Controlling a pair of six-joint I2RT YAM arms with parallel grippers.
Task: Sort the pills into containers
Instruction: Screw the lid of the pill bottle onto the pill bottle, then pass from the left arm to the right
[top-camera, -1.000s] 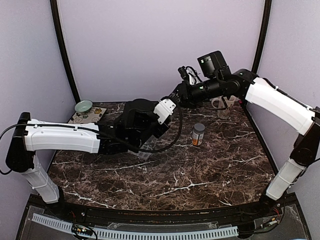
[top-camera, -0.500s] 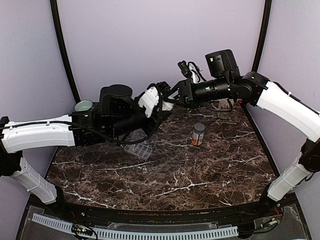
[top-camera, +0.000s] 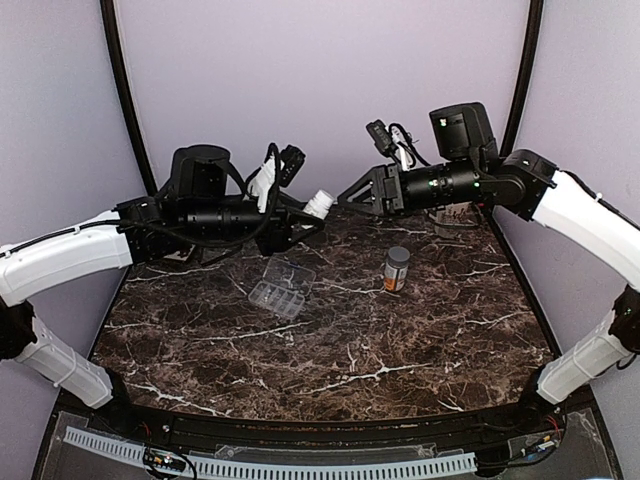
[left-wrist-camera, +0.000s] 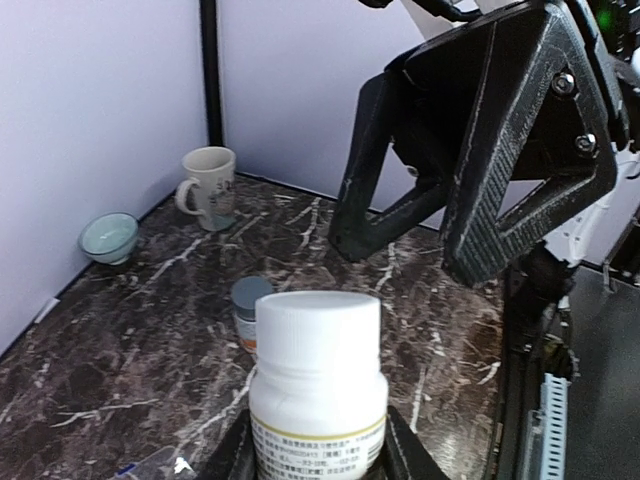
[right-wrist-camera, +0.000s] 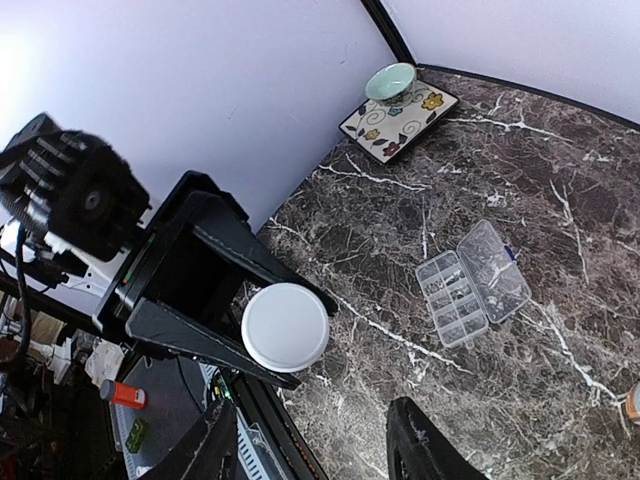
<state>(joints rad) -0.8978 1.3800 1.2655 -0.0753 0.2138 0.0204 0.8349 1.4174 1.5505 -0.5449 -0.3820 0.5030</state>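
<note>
Overhead, a dark marble table (top-camera: 400, 350) veined in white sits inside pale lilac walls (top-camera: 320, 80) with black posts at the far corners. Both arms are raised over its far half. The left gripper (top-camera: 303, 212) is clamped on a white bottle (top-camera: 320, 202) held on its side, cap pointing right. Just beside that cap, the right gripper (top-camera: 352, 197) has its jaws spread and nothing between them. Below them the organizer box (top-camera: 280, 287) lies flat on the table left of centre, its clear lid swung open towards the far side. An amber bottle (top-camera: 397, 269) with a grey cap stands upright to its right, well apart from it. From the left wrist, the white bottle fills the lower middle, gripped at its sides by the two fingers (left-wrist-camera: 236, 455). The right gripper's black jaws gape just past the cap, apart from it. Far behind stand a cream mug (left-wrist-camera: 208, 187) and a pale green bowl (left-wrist-camera: 108, 236), whose insides cannot be made out, and the amber bottle is nearer. From the right wrist, the bottle's round white cap faces the lens between the left gripper's jaws, and the right fingers (right-wrist-camera: 425, 450) frame the bottom edge, unclenched. The organizer box lies open on the marble further right, its rows of little compartments too small to show any contents. At the far edge the green bowl rests on a flowered plate (right-wrist-camera: 405, 120).
</note>
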